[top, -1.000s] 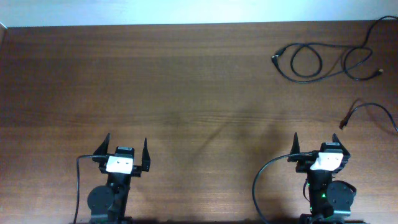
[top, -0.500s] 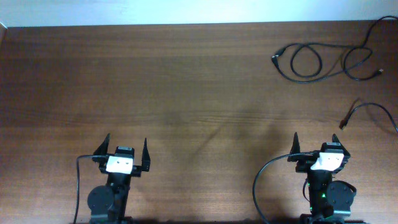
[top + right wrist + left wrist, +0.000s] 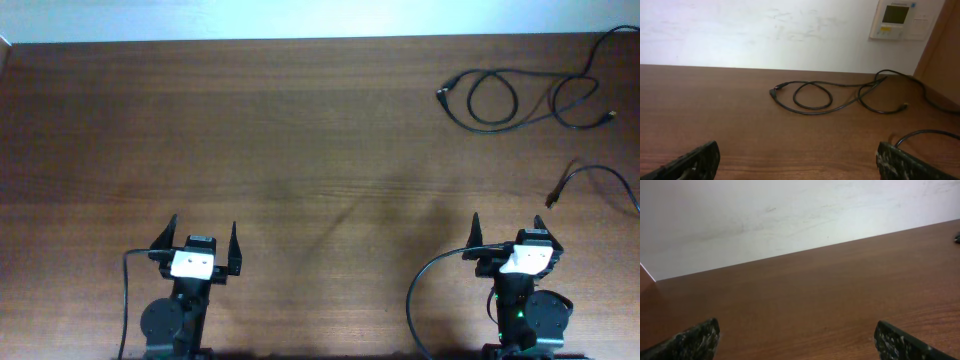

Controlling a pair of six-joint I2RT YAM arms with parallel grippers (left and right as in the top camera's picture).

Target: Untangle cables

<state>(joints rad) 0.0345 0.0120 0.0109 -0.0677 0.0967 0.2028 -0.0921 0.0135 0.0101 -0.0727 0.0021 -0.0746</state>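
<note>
Fingers [image 3: 692,340] of the left gripper [image 3: 204,230] stood spread wide, nothing between them. Right gripper [image 3: 512,235] likewise released and empty. Both sat at the near edge of the table [image 3: 300,130]. Looped cable [image 3: 490,129] lay at the table's far right corner, well apart from both grippers. Second cable [image 3: 590,168] lay nearer, ahead and right of the right gripper, running off the right edge, apart from the looped one.
</note>
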